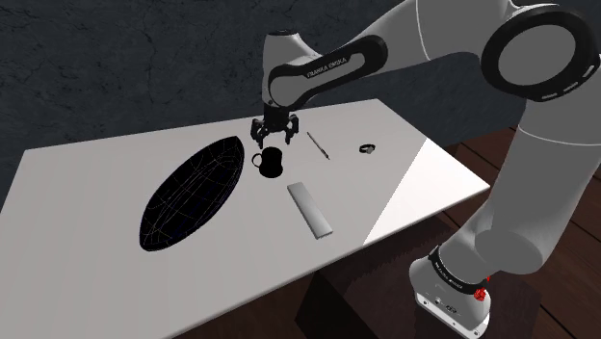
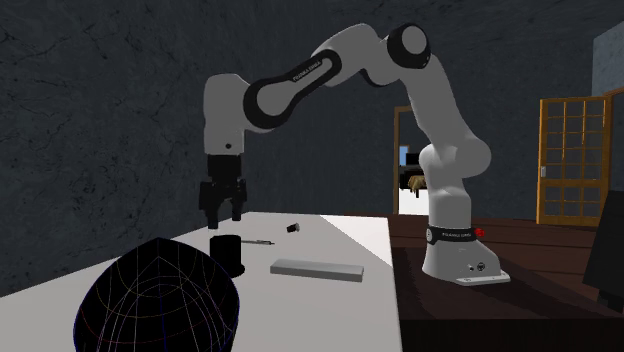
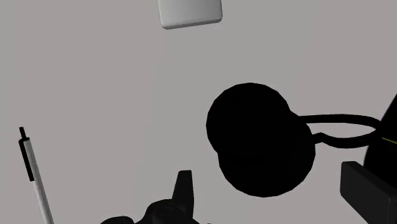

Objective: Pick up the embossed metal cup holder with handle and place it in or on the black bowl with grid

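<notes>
The cup holder is a black cup with a loop handle, standing upright on the white table. It also appears in the second exterior view and from above in the wrist view. My gripper hangs open just above it, touching nothing. In the wrist view the fingers stand wide apart around the gripper's middle, with the cup below and between them. The black bowl with grid lines lies beside the cup on the shoulder view's left, close to the handle.
A pen and a small black object lie to the shoulder view's right of the cup. A flat grey slab lies nearer the table's front edge. The pen and slab also appear in the wrist view.
</notes>
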Controlling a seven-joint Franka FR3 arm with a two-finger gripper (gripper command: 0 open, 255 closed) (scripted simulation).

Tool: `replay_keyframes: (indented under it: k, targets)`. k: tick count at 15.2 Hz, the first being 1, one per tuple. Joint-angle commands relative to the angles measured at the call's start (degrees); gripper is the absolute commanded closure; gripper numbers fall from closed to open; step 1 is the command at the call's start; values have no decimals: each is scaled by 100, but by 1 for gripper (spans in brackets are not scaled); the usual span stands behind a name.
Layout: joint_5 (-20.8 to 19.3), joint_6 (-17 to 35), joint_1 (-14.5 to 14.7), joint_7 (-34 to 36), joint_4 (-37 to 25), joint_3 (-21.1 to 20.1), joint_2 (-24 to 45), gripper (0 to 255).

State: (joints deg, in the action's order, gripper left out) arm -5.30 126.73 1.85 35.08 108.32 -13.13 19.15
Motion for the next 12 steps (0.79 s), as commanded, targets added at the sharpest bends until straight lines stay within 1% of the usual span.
replay_keyframes:
  k: [1,8,12]
  targets:
    - [-43,60,45,89,-207,19,270,0]
    - [-146,524,84,155,-70,73,605,0]
    - [-146,524,84,155,-70,73,605,0]
